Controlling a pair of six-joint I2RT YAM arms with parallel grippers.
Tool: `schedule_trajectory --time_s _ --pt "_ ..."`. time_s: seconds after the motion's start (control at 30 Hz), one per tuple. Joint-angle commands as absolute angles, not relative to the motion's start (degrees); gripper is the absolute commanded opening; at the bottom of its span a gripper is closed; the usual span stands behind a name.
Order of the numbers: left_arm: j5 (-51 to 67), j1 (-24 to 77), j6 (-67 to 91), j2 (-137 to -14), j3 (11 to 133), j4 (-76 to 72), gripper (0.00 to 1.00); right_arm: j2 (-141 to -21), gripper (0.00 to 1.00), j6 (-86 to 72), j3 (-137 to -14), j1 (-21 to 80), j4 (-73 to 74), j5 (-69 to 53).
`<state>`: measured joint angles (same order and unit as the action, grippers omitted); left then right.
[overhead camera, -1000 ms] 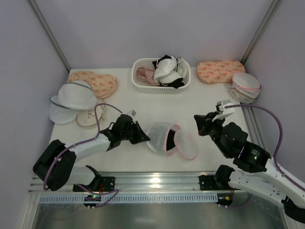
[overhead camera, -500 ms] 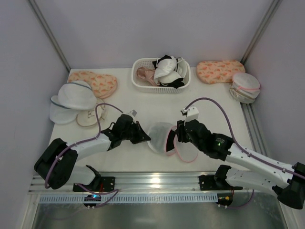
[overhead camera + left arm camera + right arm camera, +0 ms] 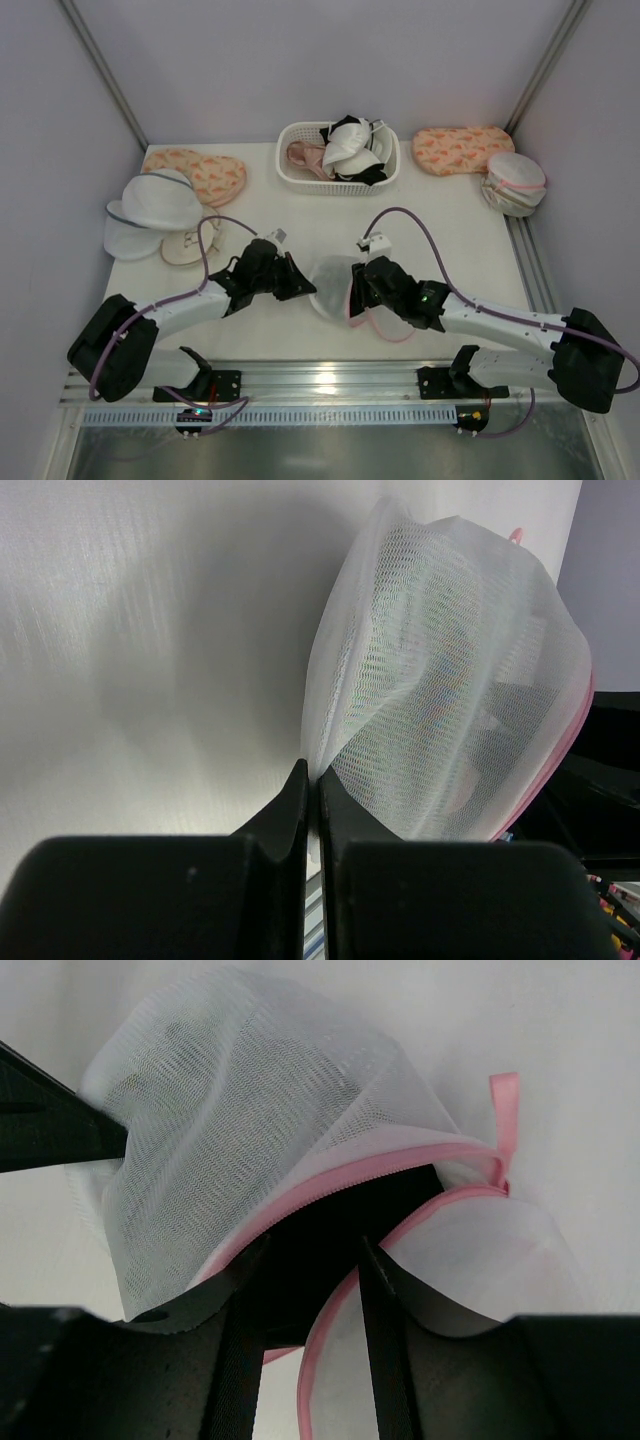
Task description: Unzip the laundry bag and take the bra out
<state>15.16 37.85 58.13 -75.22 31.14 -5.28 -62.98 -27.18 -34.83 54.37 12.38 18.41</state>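
the white desk (image 3: 280, 215) carries the laundry bag (image 3: 335, 282), which lies between the two sets of fingers, unzipped and gaping in two mesh halves. the left fingers (image 3: 300, 805) are pressed together on a fold of mesh at the edge of the domed half, which rises just beyond their tips. the right fingers (image 3: 358, 292) stand apart, pushed into the mouth. the domed half is above and to their left, and the flatter half is to their right. the bag looks very light and limp, so it would likely slide or crumple over the desk if that pinch on the far side let go. the open weave could also snag a fingertip. between the right tips sits a dark mass (image 3: 315, 1222). i cannot tell whether it is the bra or only shadow, nor whether the fingers bear on it. a bra should handle as soft, springy cloth, and i judge it best taken by a cup edge deep inside, then drawn out slowly so no strap catches. the pink zipper rim (image 3: 330, 1185) curves round both right tips. it is probably the firmest part of the pouch and the surest place to hold it. smallest is a pink ribbon loop (image 3: 503, 1100), up and to the right of the right fingers and clear of them.
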Motion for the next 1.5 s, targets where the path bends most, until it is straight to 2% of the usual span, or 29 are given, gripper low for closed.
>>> schedule_trajectory --time_s 0.0,0.23,0.33,0.4,0.47,0.57,0.6,0.7,0.9,1.03,1.27,1.47 --pt "16.0 37.71 58.1 -73.13 31.9 -5.89 0.0 -65.82 0.43 -28.04 -35.59 54.32 5.46 16.35" --pt "16.7 37.62 58.27 -73.04 32.17 -6.24 0.0 -72.33 0.45 -26.72 -36.91 54.32 2.29 14.24" --pt "17.05 37.7 58.62 -73.39 31.99 -7.03 0.0 -76.02 0.49 -26.46 -37.88 54.32 2.02 13.97" --pt "17.49 37.7 59.06 -73.39 31.73 -7.73 0.0 -78.39 0.58 -26.54 -38.58 54.32 2.37 14.76" --pt "17.66 37.62 59.06 -73.3 31.55 -8.0 0.0 -80.84 0.59 -26.46 -39.28 54.32 2.37 15.81" --pt "17.67 37.62 59.06 -73.04 31.47 -8.0 0.0 -83.05 0.51 -26.46 -39.29 54.23 0.63 16.61" --pt "17.75 37.62 59.15 -72.95 31.46 -8.09 0.0 -84.27 0.42 -26.54 -39.29 54.23 0.44 16.52" --pt "18.02 37.62 59.24 -72.77 31.46 -8.26 0.0 -86.12 0.27 -26.63 -39.55 54.32 -2.28 17.66" --pt "18.02 37.62 59.33 -72.16 30.94 -8.17 0.0 -85.52 0.04 -26.63 -39.38 54.32 -2.03 21.61" --pt "17.4 37.71 59.33 -71.54 30.41 -8.0 0.0 -80.08 0.04 -27.16 -37.62 54.32 1.21 25.83" --pt "16.35 37.71 59.06 -71.63 29.88 -7.39 0.0 -60.25 0.04 -27.95 -37.62 54.32 17.39 37.95" --pt "16.26 37.53 58.89 -72.77 29.97 -7.64 0.0 -46.33 0.04 -25.14 -41.3 54.14 25.74 41.04"
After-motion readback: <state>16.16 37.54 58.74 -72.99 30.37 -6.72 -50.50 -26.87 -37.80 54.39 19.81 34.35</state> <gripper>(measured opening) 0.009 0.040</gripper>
